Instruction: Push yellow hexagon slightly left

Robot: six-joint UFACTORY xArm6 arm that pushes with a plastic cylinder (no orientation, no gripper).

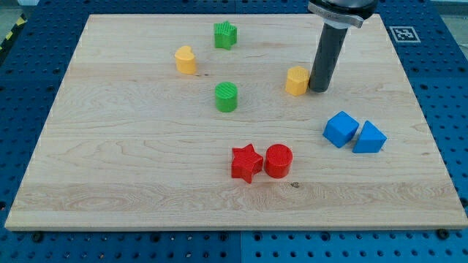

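Camera view shows my tip (pixel 319 90) on the desk (pixel 146 183), touching or just beside the yellow hexagon (pixel 297 81) on its right, toward the top right corner. With no fingers, a leftward push looks lined up.

left of hexagon: bare board from the yellow hexagon (pixel 297 80) to the green cylinder (pixel 227 96), lower left of it
right of hexagon: my tip (pixel 319 89) right against it
lower right: blue blocks (pixel 355 132), well apart
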